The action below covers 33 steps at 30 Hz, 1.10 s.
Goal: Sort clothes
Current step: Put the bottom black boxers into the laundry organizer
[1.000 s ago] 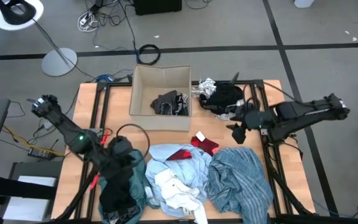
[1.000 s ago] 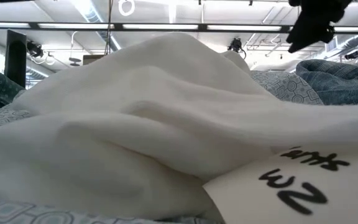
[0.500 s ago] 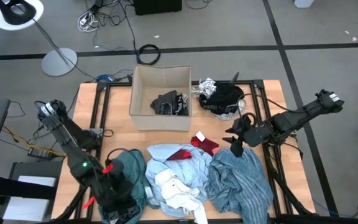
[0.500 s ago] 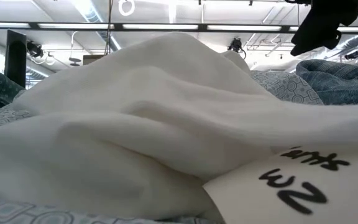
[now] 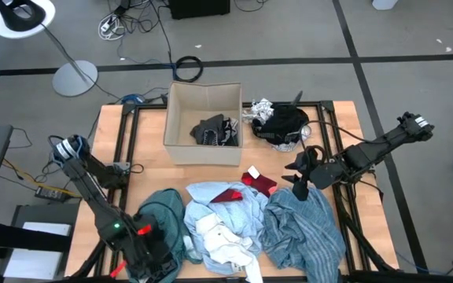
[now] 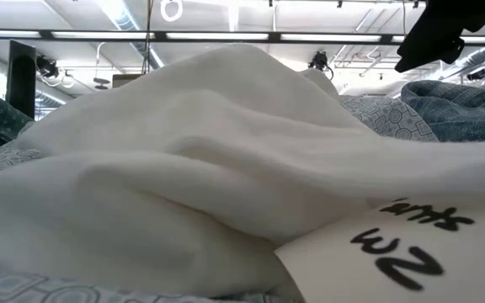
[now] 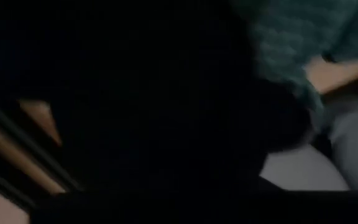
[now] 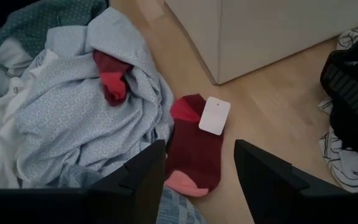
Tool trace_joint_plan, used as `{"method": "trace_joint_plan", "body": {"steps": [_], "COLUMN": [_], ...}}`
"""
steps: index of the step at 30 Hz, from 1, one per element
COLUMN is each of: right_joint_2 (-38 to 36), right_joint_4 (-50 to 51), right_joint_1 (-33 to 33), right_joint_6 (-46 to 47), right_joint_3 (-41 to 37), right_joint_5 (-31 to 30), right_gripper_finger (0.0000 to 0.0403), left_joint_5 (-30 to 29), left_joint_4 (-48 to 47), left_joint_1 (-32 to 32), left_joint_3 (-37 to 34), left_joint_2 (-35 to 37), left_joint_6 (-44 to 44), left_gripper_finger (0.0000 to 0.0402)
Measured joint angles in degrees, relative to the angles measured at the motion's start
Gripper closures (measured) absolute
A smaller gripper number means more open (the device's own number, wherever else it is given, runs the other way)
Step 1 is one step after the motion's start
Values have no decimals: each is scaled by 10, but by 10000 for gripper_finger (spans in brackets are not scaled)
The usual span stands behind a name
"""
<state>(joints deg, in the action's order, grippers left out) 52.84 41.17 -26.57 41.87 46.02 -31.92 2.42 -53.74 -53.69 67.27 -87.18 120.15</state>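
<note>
The clothes lie heaped along the table's near edge: a teal garment (image 5: pixel 163 214), a light blue shirt (image 5: pixel 230 206), a white garment (image 5: pixel 220 236) and a grey-blue striped one (image 5: pixel 305 226). A red sock (image 8: pixel 194 152) with a white tag lies flat on the wood beside the heap. My right gripper (image 8: pixel 199 177) hovers part open well above the table near it, also seen in the high view as my right gripper (image 5: pixel 297 179). My left gripper (image 5: pixel 152 255) is down at the near left corner, over black cloth (image 7: pixel 135 112) that fills its wrist view, with teal cloth (image 7: pixel 291 37) beside it.
A tan cardboard box (image 5: pixel 181 118) at the far middle holds a dark garment (image 5: pixel 215 130). A black garment and a white patterned one (image 5: pixel 278 122) lie piled to its right. Bare wood (image 5: pixel 132 169) shows at the left and between box and heap.
My left gripper has swung toward the table's near edge and gone down onto the black cloth at the near left corner, uncovering more of the teal garment. My right gripper has moved a little toward the near edge, near the red sock, and has stayed part open.
</note>
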Motion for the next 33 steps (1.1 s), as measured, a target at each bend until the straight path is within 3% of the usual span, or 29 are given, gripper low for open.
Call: {"method": "trace_joint_plan", "body": {"steps": [6, 14, 21, 33], "right_joint_2": [0, 0, 0, 0], "right_joint_4": [0, 0, 0, 0], "right_joint_1": [0, 0, 0, 0], "right_joint_6": [1, 1, 0, -5], "right_joint_3": [0, 0, 0, 0], "right_joint_5": [0, 0, -1, -2], "right_gripper_finger": [210, 210, 210, 210], "left_joint_5": [-67, -145, -209, -300], "left_joint_4": [-22, -179, -268, -268], "left_joint_1": [8, 61, 153, 318], "left_joint_3": [24, 141, 249, 451], "left_joint_2": [27, 35, 36, 35], "left_joint_6": [-40, -155, -335, -685], "left_gripper_finger": [398, 400, 401, 401]}}
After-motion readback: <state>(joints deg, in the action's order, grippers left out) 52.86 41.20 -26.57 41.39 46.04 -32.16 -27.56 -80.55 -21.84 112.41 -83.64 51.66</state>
